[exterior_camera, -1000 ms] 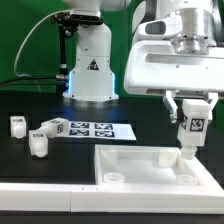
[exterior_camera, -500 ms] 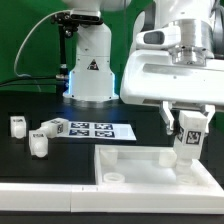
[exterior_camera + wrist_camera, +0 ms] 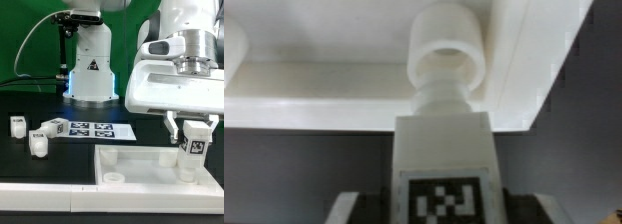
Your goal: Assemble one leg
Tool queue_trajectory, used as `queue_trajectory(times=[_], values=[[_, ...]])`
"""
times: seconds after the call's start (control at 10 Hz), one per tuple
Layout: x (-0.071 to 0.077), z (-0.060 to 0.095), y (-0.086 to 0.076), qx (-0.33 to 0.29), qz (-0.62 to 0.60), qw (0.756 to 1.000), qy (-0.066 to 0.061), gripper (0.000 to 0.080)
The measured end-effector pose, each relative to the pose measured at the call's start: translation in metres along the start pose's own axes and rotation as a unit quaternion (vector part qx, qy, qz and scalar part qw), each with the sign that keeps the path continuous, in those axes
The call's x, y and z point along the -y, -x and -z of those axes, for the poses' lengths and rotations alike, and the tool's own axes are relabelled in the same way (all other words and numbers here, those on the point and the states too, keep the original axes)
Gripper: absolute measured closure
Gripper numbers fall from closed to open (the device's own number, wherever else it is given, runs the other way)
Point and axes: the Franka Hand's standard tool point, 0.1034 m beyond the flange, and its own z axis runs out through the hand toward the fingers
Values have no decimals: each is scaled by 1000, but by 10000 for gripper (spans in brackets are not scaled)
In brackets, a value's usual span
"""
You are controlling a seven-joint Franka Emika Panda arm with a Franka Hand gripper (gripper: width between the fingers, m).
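Note:
My gripper is shut on a white leg with a black-and-white tag, held upright over the right end of the white panel. In the wrist view the leg points its thin screw tip at a round raised corner post of the panel, the tip at or just above it. Three other white legs lie on the black table at the exterior view's left: one, one and one.
The marker board lies flat behind the panel. The white robot base stands at the back, with a green backdrop behind it. The arm's large white body hangs over the panel's right part.
The gripper with the leg has moved a little down, toward the panel's right corner.

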Motion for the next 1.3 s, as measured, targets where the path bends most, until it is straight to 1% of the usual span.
queue_trajectory(times=[0.2, 0.5, 0.8, 1.1, 1.3], values=[[0, 0, 4, 3, 1, 1000, 0, 515], [4, 0, 9, 6, 2, 1000, -3, 515], [3, -2, 8, -1, 4, 1000, -2, 515], [3, -7, 17, 4, 8, 1000, 0, 515], [2, -7, 18, 2, 12, 1000, 0, 515]])
